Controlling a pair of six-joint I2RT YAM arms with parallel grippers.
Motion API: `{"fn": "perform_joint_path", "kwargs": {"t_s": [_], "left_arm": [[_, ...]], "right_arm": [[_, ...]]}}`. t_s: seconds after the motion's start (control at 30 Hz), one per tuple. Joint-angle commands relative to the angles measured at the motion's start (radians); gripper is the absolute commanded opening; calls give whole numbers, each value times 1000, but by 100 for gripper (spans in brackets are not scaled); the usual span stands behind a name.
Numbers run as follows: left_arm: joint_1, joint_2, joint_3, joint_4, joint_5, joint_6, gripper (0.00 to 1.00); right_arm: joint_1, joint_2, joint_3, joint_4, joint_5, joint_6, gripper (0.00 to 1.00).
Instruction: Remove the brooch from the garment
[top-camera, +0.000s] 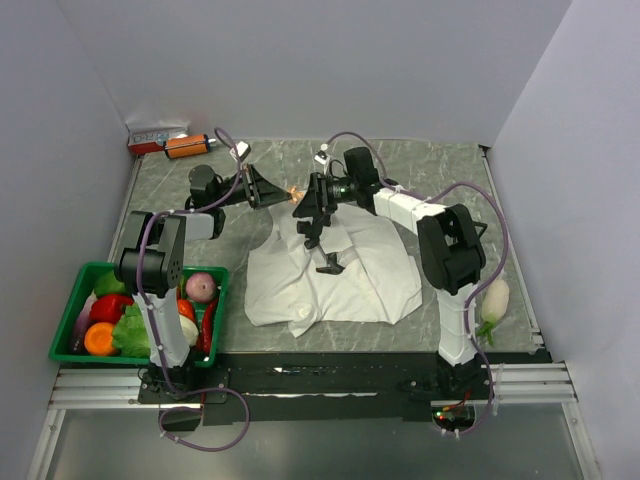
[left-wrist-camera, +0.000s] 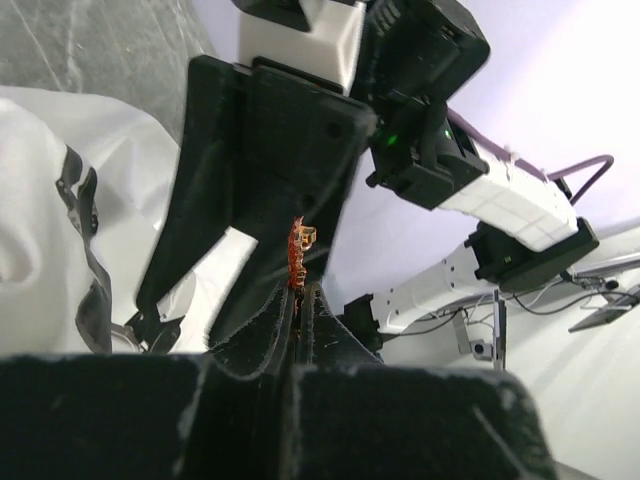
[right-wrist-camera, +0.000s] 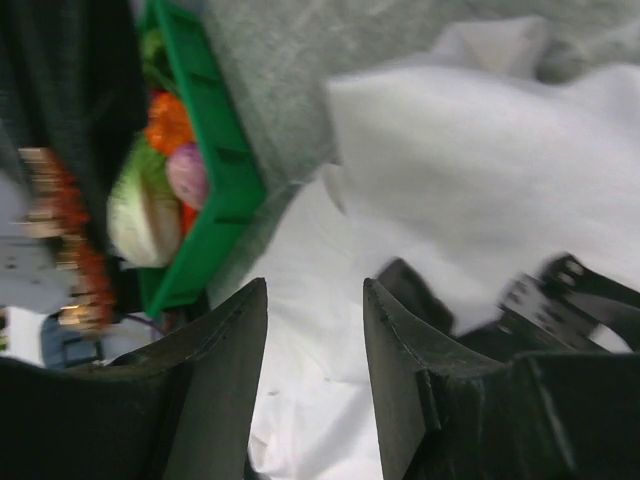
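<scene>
The fingers (left-wrist-camera: 255, 345) of the left gripper (left-wrist-camera: 298, 292) are pressed together, and between their tips they hold the brooch (left-wrist-camera: 298, 248), a very small orange-red piece that sticks out above them. In the top view the brooch (top-camera: 296, 191) is lifted over the worktop (top-camera: 450, 165), just beyond the far edge of the garment (top-camera: 330, 270) and toward the middle of the far edge of the worktop. As far as the views show, it does not touch the cloth.

The right gripper (right-wrist-camera: 315, 290) is very near the brooch, on its right side, and its black body fills the left wrist view just behind the piece. Its fingers (right-wrist-camera: 225, 390) stand apart with a medium gap and hold nothing. They point down at the white cloth, but they do not touch it.

The garment lies crumpled in the middle of the worktop, with black printed shapes showing on its front.

A green basket (top-camera: 150, 266) with vegetables (top-camera: 110, 308) stands at the near left corner, beside the base of the left arm. An orange bottle (top-camera: 186, 147) with a black cap lies in the far left corner, next to a small box (top-camera: 152, 138). A white radish (top-camera: 493, 298) lies near the right edge, close to the right arm.
</scene>
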Motion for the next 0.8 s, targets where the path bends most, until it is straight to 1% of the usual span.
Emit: {"fn": "perform_joint_path", "kwargs": {"t_s": [0.0, 0.17, 0.27, 0.57, 0.77], "left_arm": [[-2, -22, -1, 0, -53, -13, 1], [-2, -5, -7, -5, -66, -13, 1], [-5, 1, -9, 14, -62, -19, 1], [-42, -4, 22, 11, -13, 20, 1], [-49, -5, 24, 25, 7, 26, 1]], "right_arm": [[11, -56, 5, 189, -131, 138, 50], [13, -119, -39, 212, -169, 166, 49], [4, -149, -38, 200, -160, 159, 49], [-9, -117, 36, 152, -91, 181, 50], [-16, -101, 47, 129, -70, 149, 50]]}}
